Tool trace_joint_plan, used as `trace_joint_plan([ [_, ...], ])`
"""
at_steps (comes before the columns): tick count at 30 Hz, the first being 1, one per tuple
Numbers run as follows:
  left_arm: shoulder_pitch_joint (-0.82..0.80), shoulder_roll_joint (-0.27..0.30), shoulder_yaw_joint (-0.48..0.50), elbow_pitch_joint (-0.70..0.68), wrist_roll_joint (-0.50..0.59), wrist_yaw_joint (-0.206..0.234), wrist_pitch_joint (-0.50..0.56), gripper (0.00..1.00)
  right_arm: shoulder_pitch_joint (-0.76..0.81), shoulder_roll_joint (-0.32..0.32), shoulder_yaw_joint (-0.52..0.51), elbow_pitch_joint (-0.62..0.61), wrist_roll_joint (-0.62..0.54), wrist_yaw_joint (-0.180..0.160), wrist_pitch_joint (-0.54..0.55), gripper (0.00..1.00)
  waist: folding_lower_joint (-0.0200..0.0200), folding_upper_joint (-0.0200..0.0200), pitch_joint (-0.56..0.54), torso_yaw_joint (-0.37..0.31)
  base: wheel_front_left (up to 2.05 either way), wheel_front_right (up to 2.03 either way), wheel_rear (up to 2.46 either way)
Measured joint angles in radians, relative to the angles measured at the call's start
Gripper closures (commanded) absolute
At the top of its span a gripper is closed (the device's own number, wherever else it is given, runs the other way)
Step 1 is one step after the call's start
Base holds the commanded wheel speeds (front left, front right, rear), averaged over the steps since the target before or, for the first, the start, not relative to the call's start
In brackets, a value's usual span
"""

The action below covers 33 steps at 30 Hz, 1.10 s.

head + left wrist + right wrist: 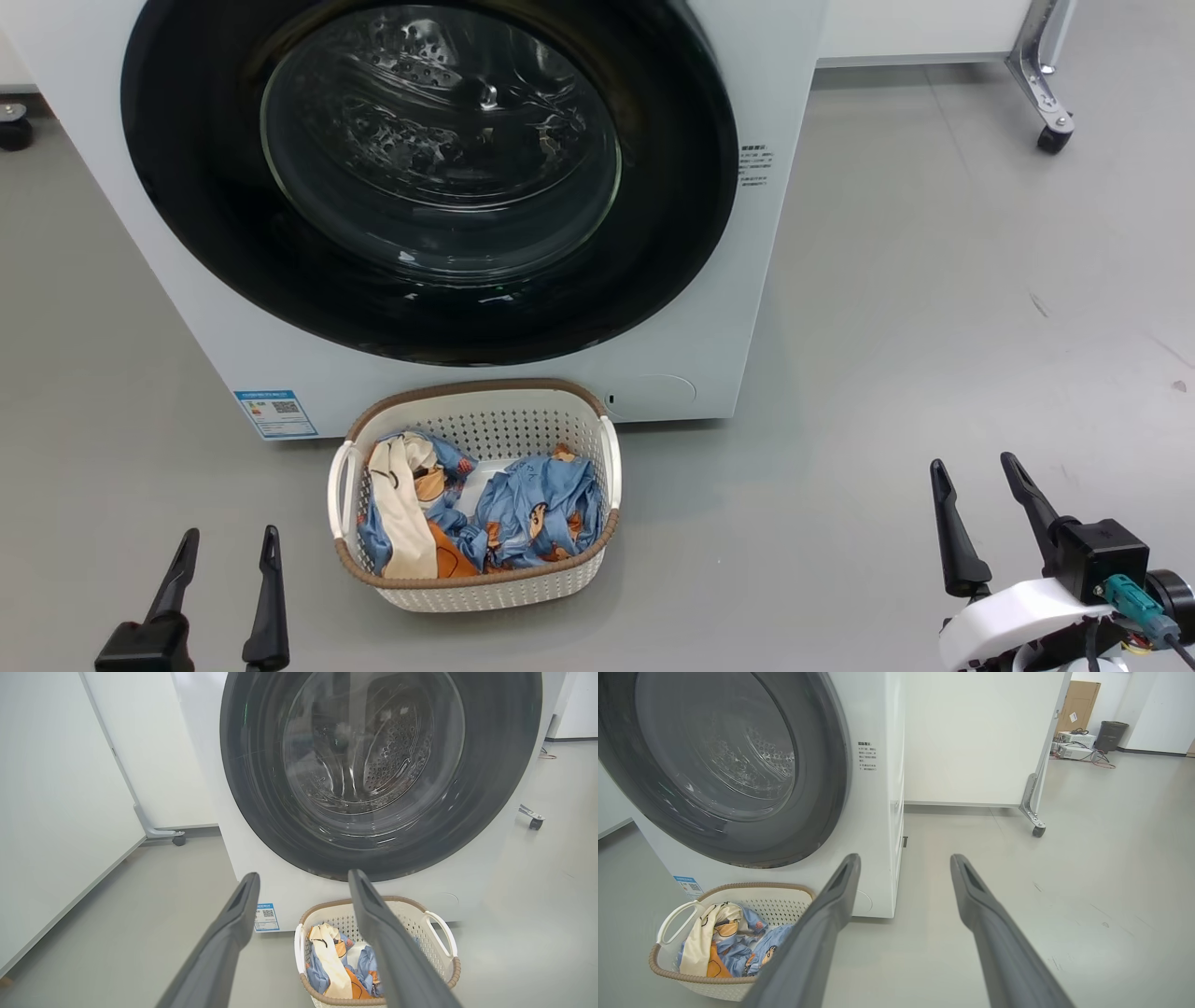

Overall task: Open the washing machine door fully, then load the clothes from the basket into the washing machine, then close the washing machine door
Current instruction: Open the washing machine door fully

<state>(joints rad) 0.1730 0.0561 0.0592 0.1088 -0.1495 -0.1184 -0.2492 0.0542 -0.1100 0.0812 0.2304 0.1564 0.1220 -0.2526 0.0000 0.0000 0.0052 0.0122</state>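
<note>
**A:** What does the washing machine [775, 84] look like?
**B:** White, front facing us. Its round black-rimmed door [439, 159] appears shut, with the steel drum showing through the glass.
**A:** And the laundry?
**B:** Blue printed clothes [527, 509], with one cream piece, are heaped in the cream basket [495, 425] on the floor just in front.

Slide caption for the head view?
Open left gripper and open right gripper flank the basket of clothes before the shut washing machine door.

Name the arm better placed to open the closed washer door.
Probably left: left gripper, jaws open, faces the round black-rimmed glass door; right gripper points past the side of the white washing machine.
</note>
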Motion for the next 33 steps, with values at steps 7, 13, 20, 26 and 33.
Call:
trace_joint_plan([
  [7,0.0,-0.002,0.001,0.0,0.003,-0.001,0.0,0.0,0.0,0.005,-0.008,0.0,0.0,0.0,0.0,0.0,0.0,0.0,0.001,0.002,0.54,0.54,-1.08],
  [13,0.0,-0.003,0.002,0.001,0.003,-0.002,0.0,0.0,0.0,0.01,-0.018,-0.005,0.0,0.0,0.0,0.0,0.0,0.0,0.002,0.002,0.38,0.38,-0.76],
  [20,0.0,-0.004,0.004,0.001,0.003,-0.004,0.0,0.0,0.0,0.013,-0.027,-0.009,0.0,0.0,0.0,0.0,0.0,0.0,0.001,0.001,0.23,0.23,-0.45],
  [26,0.0,-0.006,0.004,0.001,0.003,-0.004,0.0,0.0,0.0,0.013,-0.034,-0.015,0.0,0.0,0.0,0.0,0.0,0.0,0.001,0.0,0.07,0.07,-0.14],
  [33,0.0,-0.006,0.003,0.003,0.003,-0.005,0.0,0.0,0.0,0.014,-0.033,-0.024,0.0,0.0,0.0,1.0,0.0,0.0,0.0,-0.001,0.0,0.0,0.0],
])
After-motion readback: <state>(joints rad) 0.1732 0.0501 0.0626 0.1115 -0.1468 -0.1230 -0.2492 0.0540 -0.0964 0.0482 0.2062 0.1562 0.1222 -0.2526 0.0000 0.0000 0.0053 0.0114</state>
